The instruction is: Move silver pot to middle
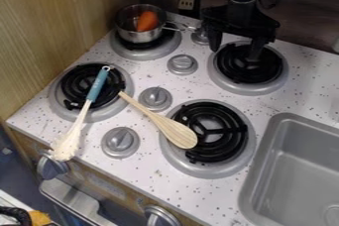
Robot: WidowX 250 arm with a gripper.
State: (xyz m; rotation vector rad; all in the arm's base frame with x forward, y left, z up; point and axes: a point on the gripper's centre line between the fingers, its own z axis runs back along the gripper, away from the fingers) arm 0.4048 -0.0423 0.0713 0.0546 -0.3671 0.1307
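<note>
My gripper (234, 47) hangs open over the back right burner (249, 66), its two fingers spread and nothing between them. To its left, the silver pot (138, 36) stands upright on the back left burner (145, 53), with an orange carrot-like piece (147, 21) inside. The pot's handle points right, toward the gripper, and a gap separates the two.
A blue-handled brush (97, 86) lies across the front left burner. A wooden spoon (159, 120) rests partly on the front right burner. Knobs (155, 98) stand between the burners. A grey sink (248, 190) is at the right, a wooden wall at the left.
</note>
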